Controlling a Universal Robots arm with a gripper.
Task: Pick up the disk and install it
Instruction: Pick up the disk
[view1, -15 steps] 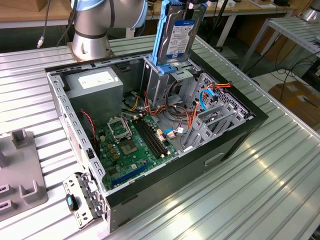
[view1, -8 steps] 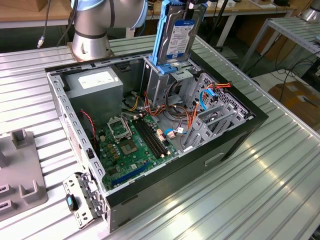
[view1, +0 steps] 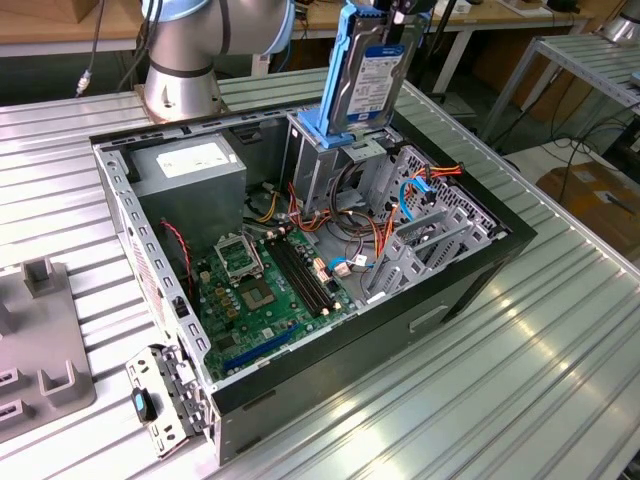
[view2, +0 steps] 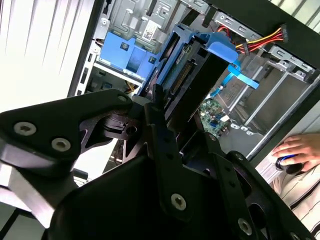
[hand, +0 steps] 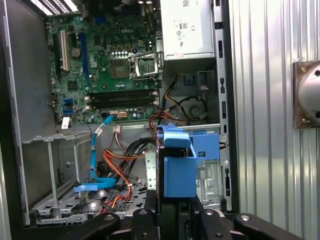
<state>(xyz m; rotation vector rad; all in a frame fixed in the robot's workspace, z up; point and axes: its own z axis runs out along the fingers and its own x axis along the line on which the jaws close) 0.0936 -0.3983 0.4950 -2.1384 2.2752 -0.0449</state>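
The disk (view1: 365, 75) hangs upright just above the metal drive cage (view1: 318, 172) at the back of the open computer case. It has a silver-grey body, a white-and-blue label and blue side rails. My gripper (view1: 395, 12) is shut on its upper end at the frame's top edge. In the second wrist view, the black fingers (view2: 156, 107) clamp the disk (view2: 192, 75), whose connector end points up toward the gripper. The first wrist view looks along the disk's blue rail (hand: 177, 167) past the gripper (hand: 172, 207). A blue latch (view1: 325, 135) sits on the cage right under the disk.
The case (view1: 470, 275) lies open on a ribbed metal table. Inside are a grey power-supply box (view1: 190, 165), the green motherboard (view1: 265, 290) and orange and blue cables (view1: 405, 200). The arm's base (view1: 180, 85) stands behind. A grey fixture (view1: 40, 340) is at the exterior view's left. A hand (view2: 295, 149) rests outside.
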